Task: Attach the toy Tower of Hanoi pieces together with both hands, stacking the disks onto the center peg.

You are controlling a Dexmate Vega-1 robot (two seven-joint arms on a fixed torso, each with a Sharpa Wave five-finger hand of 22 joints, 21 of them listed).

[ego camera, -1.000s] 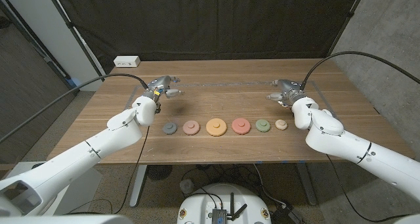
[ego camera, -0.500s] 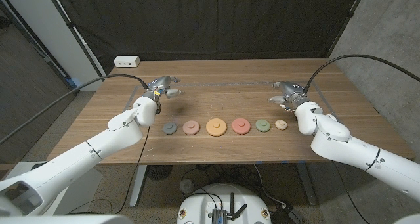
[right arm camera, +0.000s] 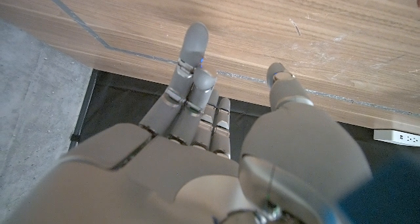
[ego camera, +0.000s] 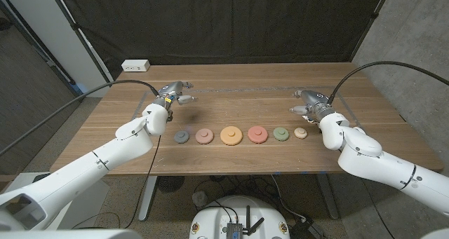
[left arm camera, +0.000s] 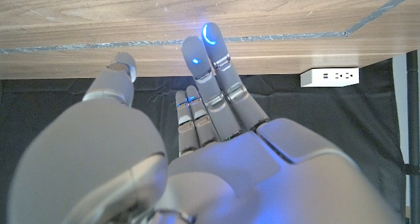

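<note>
Table (ego camera: 231, 162) of matt, grained wood with fine scratches; 6 disks (ego camera: 231, 134) matt and smooth; arms' shells (ego camera: 105, 158) glossy white plastic; backdrop (ego camera: 224, 22) dark cloth.

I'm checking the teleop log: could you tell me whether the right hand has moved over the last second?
Yes. The right hand has drifted toward the table's right edge and slightly nearer the robot, now closer to the cream disk.

Left arm: enters from the lower left corner and reaches forward over the surface; left hand (ego camera: 172, 94) holds nothing, fingers (left arm camera: 211, 60) extended and apart, thumb set off to one side. Right arm: enters from the lower right corner, likewise extended; right hand (ego camera: 309, 99) empty, fingers (right arm camera: 191, 60) straight, thumb apart.
</note>
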